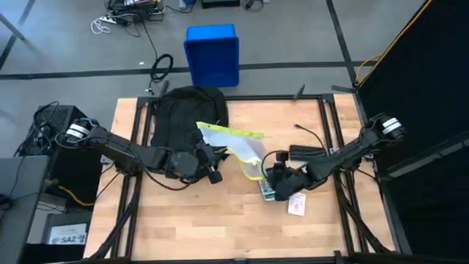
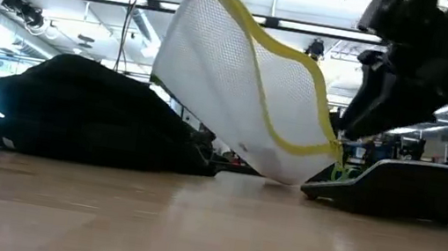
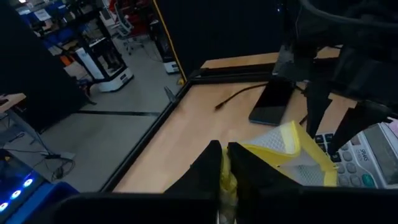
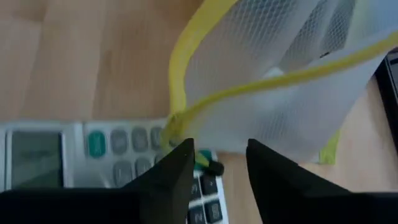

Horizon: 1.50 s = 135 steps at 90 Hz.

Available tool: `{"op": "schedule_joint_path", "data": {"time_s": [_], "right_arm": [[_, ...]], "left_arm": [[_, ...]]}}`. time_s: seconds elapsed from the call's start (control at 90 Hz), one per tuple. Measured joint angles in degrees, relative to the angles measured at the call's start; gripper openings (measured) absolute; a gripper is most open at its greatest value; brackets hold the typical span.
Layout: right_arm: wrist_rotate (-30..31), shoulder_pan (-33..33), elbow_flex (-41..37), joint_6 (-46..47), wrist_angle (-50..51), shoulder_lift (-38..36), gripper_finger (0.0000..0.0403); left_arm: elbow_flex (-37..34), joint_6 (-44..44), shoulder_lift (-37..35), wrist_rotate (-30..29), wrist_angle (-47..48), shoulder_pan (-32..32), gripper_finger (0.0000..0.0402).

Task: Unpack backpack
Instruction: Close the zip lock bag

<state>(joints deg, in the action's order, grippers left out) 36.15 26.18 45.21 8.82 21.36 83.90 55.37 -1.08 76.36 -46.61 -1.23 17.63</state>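
The backpack lies flat on the far left part of the wooden table, its long axis running from far to near, one end toward the far edge. A white mesh pouch with yellow trim stretches between the two arms at the table's middle. The left gripper is clamped on the pouch's yellow edge just right of the backpack. The right gripper hangs over a calculator right of centre, its fingers apart with the pouch's yellow corner between them.

From table height the pouch shows lifted and slanting down toward a dark flat object. The overhead picture shows a small card near the right gripper and a blue bin on the grey floor beyond the table. The left wrist camera shows a black phone lying flat, and shelving across the room.
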Motion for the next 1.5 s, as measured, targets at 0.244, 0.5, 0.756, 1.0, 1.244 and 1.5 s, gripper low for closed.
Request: {"op": "schedule_joint_path", "data": {"time_s": [0.244, 0.5, 0.756, 1.0, 1.244, 1.5], "right_arm": [[2.1, 2.0, 0.0, -0.2, -0.5, 2.1, 0.0168], [9.5, 1.5, 0.0, -4.0, -2.0, 8.7, 0.0232], [13.5, -0.2, 0.1, -7.6, -10.8, 10.8, 0.0235], [13.8, -1.6, 0.1, -10.1, -13.7, 10.5, 0.0194], [13.8, -3.3, 0.1, -9.9, -14.0, 10.5, 0.0175], [13.8, -4.8, 0.1, -10.0, -16.2, 10.4, 0.017]], "left_arm": [[0.0, -0.1, 0.0, 0.0, -0.7, 0.0, 0.0], [0.0, -0.1, 0.0, 0.0, -0.7, 0.0, 0.0], [0.0, -0.2, 0.0, 0.0, -0.7, 0.0, 0.0], [0.0, -0.2, 0.0, 0.0, -0.6, 0.0, 0.0], [0.0, -0.2, 0.0, 0.0, -0.6, 0.0, 0.0], [0.0, -0.2, 0.0, 0.0, -0.6, 0.0, 0.0]]}}
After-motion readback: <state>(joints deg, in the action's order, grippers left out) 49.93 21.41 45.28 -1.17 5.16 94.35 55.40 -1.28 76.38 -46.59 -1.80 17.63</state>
